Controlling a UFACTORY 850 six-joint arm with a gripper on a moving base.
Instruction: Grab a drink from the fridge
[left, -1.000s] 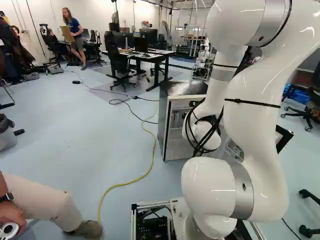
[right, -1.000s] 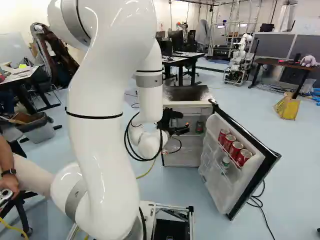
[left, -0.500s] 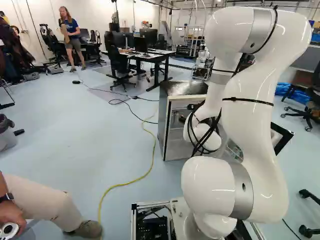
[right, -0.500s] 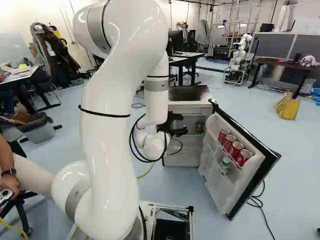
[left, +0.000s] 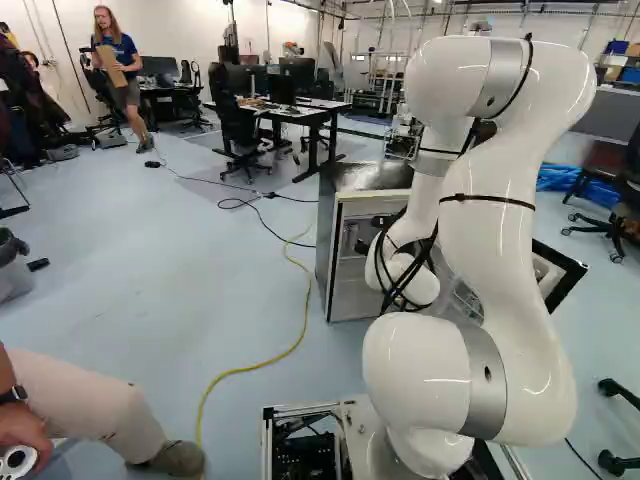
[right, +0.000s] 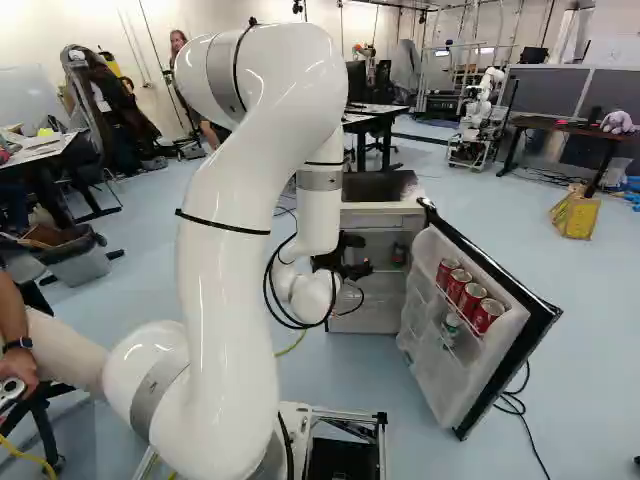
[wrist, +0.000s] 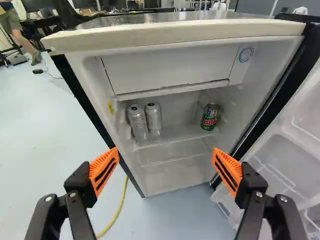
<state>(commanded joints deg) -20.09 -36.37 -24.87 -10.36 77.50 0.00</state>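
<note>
- Pale blue floor (left: 150, 300) lies under the fridge (wrist: 180, 175), a small cabinet with a white interior; its white-lined, black-edged door (right: 470, 345) stands wide open.
- Over the last second the white jointed arm (right: 225, 300) has lowered its elbow and leaned towards the fridge, and the black two-finger gripper (wrist: 165, 150) has sunk a little against the opening; the base has not moved.
- The gripper is spread wide, orange pads well apart, nothing between them, facing into the fridge from outside.
- Drinks inside the fridge: two silver cans (wrist: 145, 121), upright side by side, and a green-and-red can (wrist: 210, 117) on the door side. Red cans (right: 470, 295) line the fridge's door rack.
- For the task, this looks like lining up before reaching in. The fridge's inner cans seem the likelier targets; which one, I cannot tell. Going in too high could strike the freezer box (wrist: 167, 67).
</note>
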